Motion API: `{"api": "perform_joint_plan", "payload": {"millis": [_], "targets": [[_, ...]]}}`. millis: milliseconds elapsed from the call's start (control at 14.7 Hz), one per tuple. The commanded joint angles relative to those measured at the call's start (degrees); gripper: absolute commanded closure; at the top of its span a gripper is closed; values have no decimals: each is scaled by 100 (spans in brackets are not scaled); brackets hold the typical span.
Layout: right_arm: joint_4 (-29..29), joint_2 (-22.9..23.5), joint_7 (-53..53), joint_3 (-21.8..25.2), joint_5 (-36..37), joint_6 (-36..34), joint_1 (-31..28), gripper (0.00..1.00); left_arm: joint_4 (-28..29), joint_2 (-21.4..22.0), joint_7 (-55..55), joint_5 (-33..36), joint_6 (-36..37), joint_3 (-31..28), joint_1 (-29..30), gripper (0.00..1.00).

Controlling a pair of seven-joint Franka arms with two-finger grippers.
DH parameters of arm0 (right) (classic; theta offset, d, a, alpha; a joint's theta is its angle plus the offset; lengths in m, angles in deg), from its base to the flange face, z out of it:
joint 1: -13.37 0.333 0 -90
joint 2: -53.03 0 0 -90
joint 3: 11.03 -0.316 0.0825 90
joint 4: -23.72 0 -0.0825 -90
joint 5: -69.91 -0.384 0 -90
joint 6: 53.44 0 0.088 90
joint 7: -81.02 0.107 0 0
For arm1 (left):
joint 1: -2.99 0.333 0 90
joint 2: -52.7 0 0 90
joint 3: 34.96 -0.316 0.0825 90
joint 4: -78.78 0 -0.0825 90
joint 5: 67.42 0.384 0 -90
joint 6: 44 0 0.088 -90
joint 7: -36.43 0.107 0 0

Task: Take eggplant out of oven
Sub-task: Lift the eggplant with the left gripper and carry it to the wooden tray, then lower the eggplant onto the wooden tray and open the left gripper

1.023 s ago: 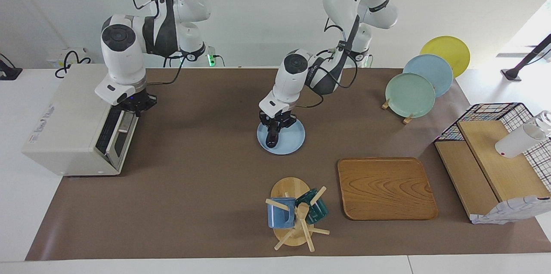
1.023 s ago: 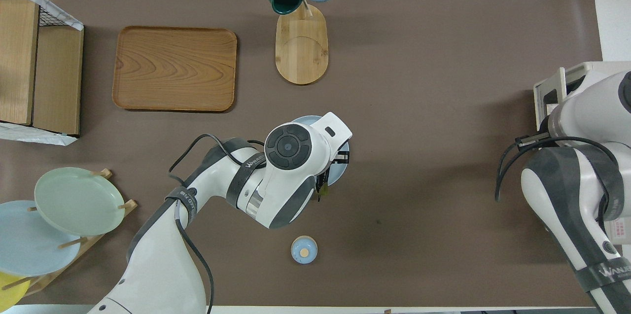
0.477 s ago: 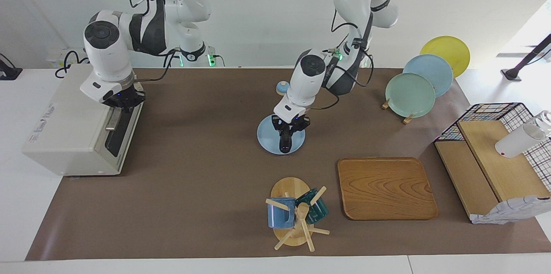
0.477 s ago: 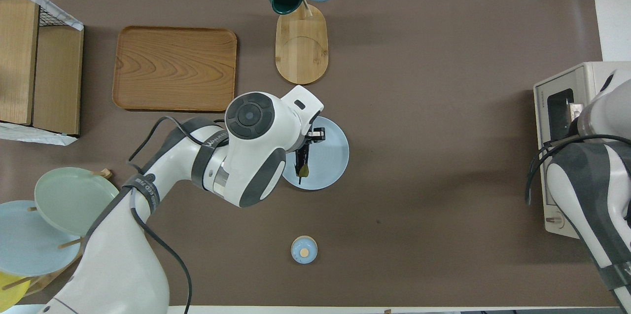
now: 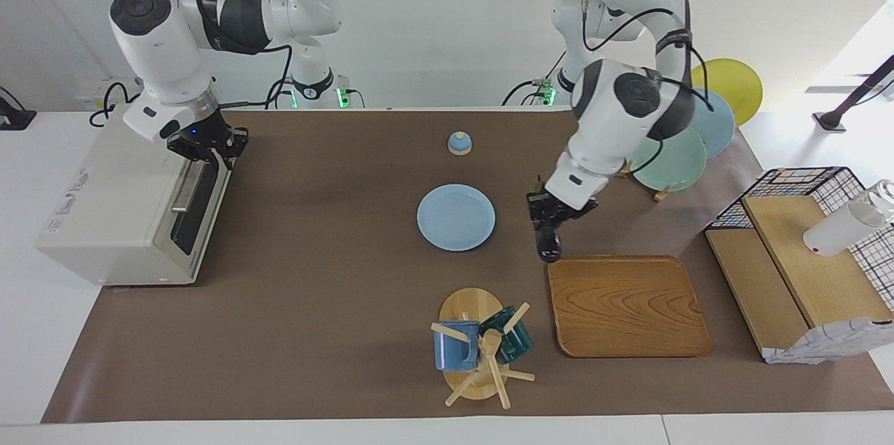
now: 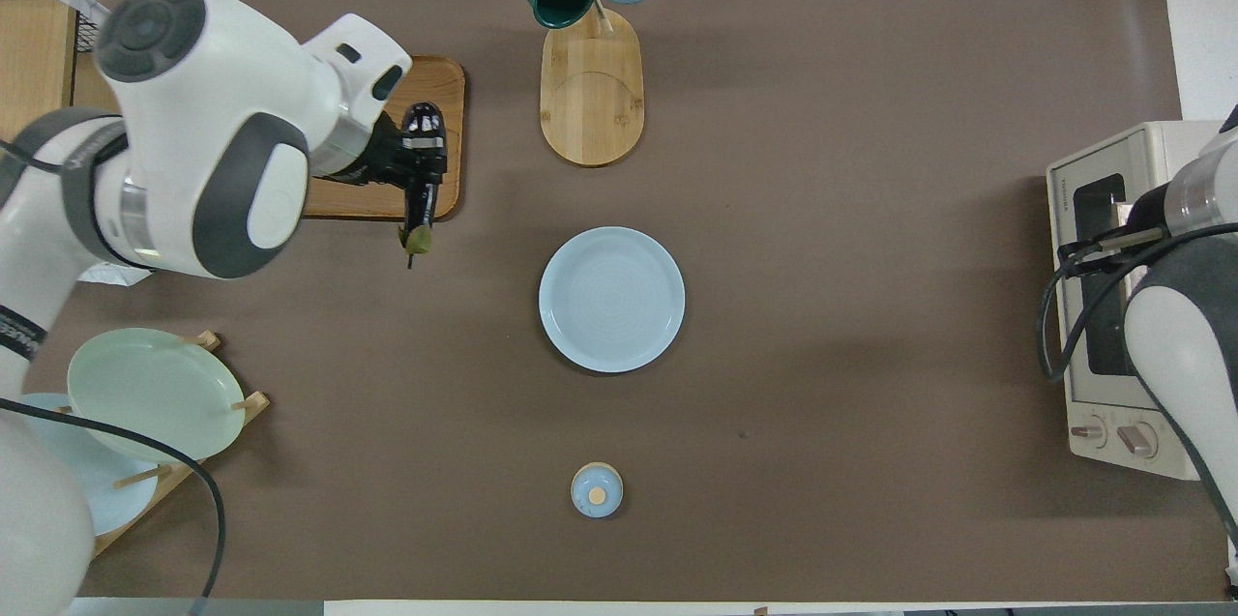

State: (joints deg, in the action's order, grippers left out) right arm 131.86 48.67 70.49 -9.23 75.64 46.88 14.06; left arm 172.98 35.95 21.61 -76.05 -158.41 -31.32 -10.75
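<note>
My left gripper (image 5: pixel 550 225) is shut on the eggplant (image 5: pixel 550 247), a dark glossy vegetable that hangs from the fingers in the air. It is over the mat at the wooden tray's (image 5: pixel 626 305) corner nearest the blue plate. In the overhead view the left gripper (image 6: pixel 418 166) covers the tray's edge (image 6: pixel 450 142), and the eggplant's (image 6: pixel 419 215) green stem end points toward the robots. The cream-white oven (image 5: pixel 105 207) stands at the right arm's end with its dark glass door shut; it also shows in the overhead view (image 6: pixel 1112 432). My right gripper (image 5: pixel 206 148) is just over the door's top edge.
An empty blue plate (image 5: pixel 455 217) lies mid-table. A small blue lid (image 5: pixel 459 143) sits nearer the robots. A mug tree (image 5: pixel 478 344) with two mugs stands farther out. A plate rack (image 5: pixel 674 165) and a wire basket with wooden boards (image 5: pixel 803 270) are at the left arm's end.
My left gripper lifted the eggplant off the blue plate and carried it to the wooden tray's corner. The oven door went from ajar to shut, and my right gripper rose from it.
</note>
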Motion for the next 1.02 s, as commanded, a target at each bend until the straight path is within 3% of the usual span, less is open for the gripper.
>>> {"api": "perform_joint_plan", "payload": {"millis": [0, 273, 477, 955], "targets": [[-337, 145, 121, -14, -282, -345, -42, 0, -262, -249, 724, 176, 77, 49, 642, 100], [-802, 303, 710, 47, -389, -820, 272, 0, -297, -784, 911, 527, -590, 49, 986, 100], [-1120, 480, 710, 363, -379, -1005, 554, 0, -815, -1478, 911, 572, -759, 40, 987, 100], [-1023, 392, 719, 487, -414, -988, 573, 0, -781, -1638, 902, 573, -1373, 40, 969, 100]]}}
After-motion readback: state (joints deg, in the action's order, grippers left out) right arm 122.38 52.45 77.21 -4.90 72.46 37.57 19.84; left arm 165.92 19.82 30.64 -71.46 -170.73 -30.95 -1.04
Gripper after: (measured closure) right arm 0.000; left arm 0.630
